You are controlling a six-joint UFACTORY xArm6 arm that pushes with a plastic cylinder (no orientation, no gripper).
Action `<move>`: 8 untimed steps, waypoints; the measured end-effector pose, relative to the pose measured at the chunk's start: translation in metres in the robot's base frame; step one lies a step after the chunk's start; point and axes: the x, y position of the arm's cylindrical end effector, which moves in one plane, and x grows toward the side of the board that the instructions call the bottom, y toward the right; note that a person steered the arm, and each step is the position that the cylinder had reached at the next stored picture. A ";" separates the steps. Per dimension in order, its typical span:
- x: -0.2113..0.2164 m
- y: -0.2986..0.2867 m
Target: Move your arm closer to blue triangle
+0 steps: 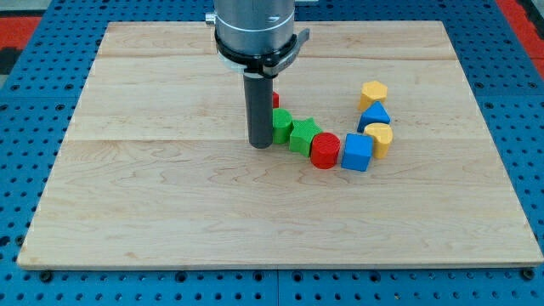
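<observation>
The blue triangle (375, 115) lies at the view's right, between a yellow hexagon (372, 93) above it and a yellow heart (379, 137) below it. My tip (260, 144) rests on the board near the middle, well to the left of the blue triangle. The tip is right next to a green cylinder (281, 124) on its right. Further right in a curved row lie a green star (303, 135), a red cylinder (325, 150) and a blue cube (358, 152).
A red block (274, 99) is mostly hidden behind the rod. The wooden board (170, 204) sits on a blue perforated surface. The arm's grey housing (255, 25) hangs over the board's top middle.
</observation>
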 end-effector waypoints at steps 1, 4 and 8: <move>-0.011 0.000; 0.025 -0.011; 0.104 0.072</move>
